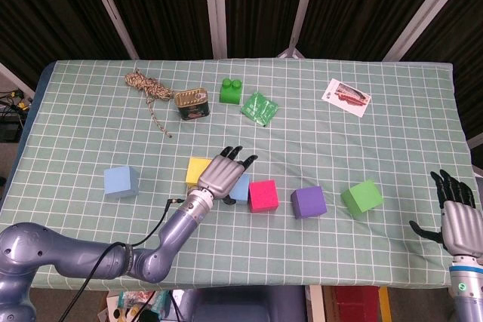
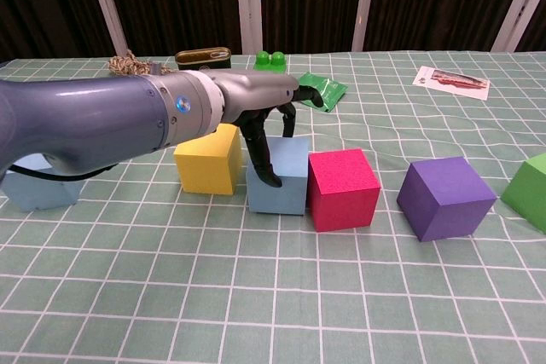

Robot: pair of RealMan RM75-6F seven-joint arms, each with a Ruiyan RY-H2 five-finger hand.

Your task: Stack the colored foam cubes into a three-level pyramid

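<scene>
My left hand (image 1: pixel 223 173) lies over the light blue cube (image 1: pixel 241 187), which stands on the cloth between the yellow cube (image 1: pixel 198 169) and the pink cube (image 1: pixel 263 195). In the chest view the left hand (image 2: pixel 260 100) has its thumb down the front face of the light blue cube (image 2: pixel 286 183) and its fingers over the top. That cube touches the pink cube (image 2: pixel 341 189). Further right sit a purple cube (image 1: pixel 308 201) and a green cube (image 1: pixel 361 196). A second blue cube (image 1: pixel 121 182) stands far left. My right hand (image 1: pixel 458 216) hangs open over the table's front right corner.
At the back of the green checked cloth lie a coil of rope (image 1: pixel 147 87), a tin can (image 1: pixel 192 103), a green toy brick (image 1: pixel 231 91), a green packet (image 1: pixel 259 107) and a printed card (image 1: pixel 346 96). The table's front edge (image 1: pixel 302 263) runs well in front of the cubes.
</scene>
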